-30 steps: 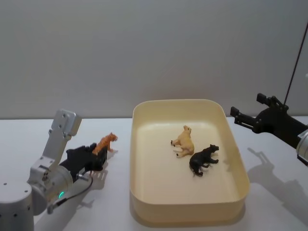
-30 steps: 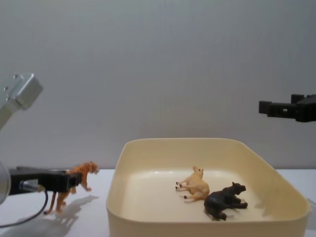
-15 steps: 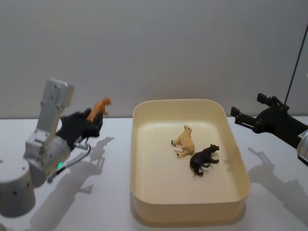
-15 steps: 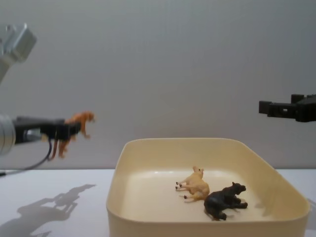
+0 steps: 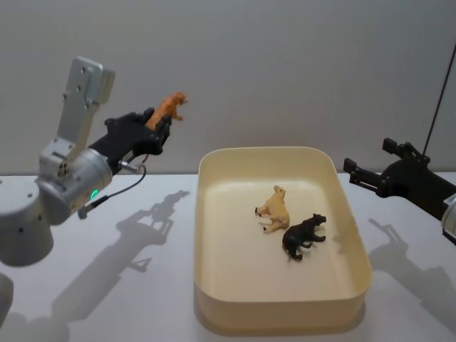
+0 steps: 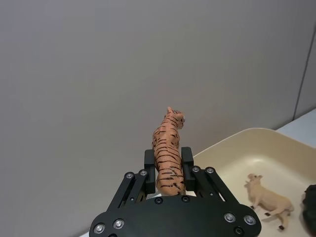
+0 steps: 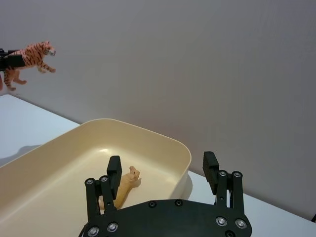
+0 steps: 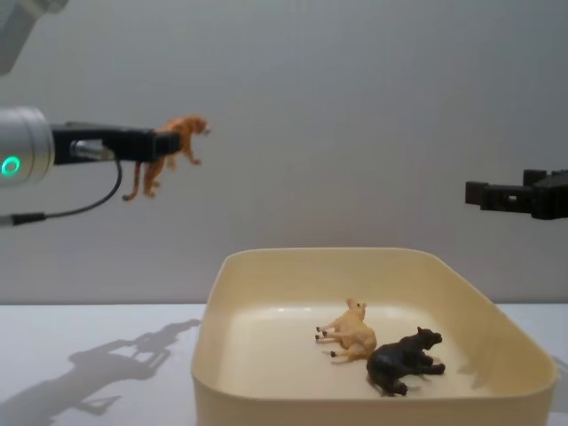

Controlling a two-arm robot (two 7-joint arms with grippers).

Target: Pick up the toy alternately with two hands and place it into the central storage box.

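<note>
From the head we look forward and down onto the cream tub (image 5: pixel 214 285); from the chest we look low across the bench (image 8: pixel 89 355) at its side wall. Each wrist camera looks out past its own gripper toward the tub, which all four views share.

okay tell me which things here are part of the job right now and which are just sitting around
Part of the job:
- small orange striped plastic tiger toy, held in the air by the black left gripper
- large cream-yellow plastic storage tub
- black right gripper, open, up beside the tub

Just sitting:
- tan toy animal and black toy animal, lying in the tub
- white table
</note>
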